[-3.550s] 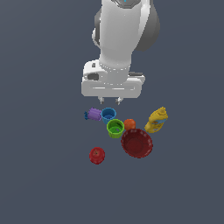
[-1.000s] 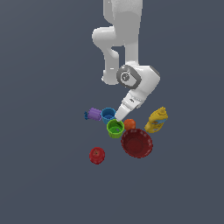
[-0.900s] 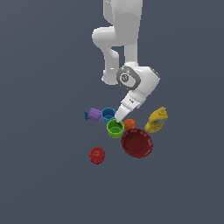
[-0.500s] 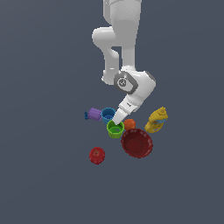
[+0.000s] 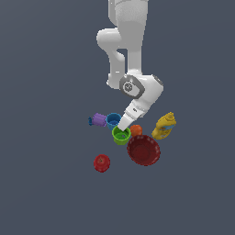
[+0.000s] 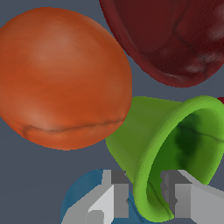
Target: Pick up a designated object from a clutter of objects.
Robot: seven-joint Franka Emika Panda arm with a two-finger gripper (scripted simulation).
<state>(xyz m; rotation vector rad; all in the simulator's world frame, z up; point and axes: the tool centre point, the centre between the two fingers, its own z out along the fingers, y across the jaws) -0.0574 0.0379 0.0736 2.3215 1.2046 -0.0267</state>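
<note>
The designated object, a bright green cup [image 5: 120,136] with a flared rim, stands in the middle of the clutter of objects. In the wrist view the green cup [image 6: 175,140] shows its rim and hollow. My gripper [image 5: 123,129] reaches down at a slant onto the cup's rim on the side towards the blue cup. In the wrist view my gripper [image 6: 145,194] has one finger inside the cup and one outside, shut on the cup's wall. The cup still rests on the floor.
A blue cup [image 5: 113,120] and a purple piece [image 5: 98,120] lie just behind the green cup. An orange ball [image 5: 136,130], a red bowl [image 5: 143,150] and a yellow bottle [image 5: 165,126] crowd the exterior view's right. A red apple-like ball [image 5: 102,163] sits apart in front.
The arm has come down from high above the clutter, tilted, and lowered its fingers onto the green cup's rim. The objects have not moved.
</note>
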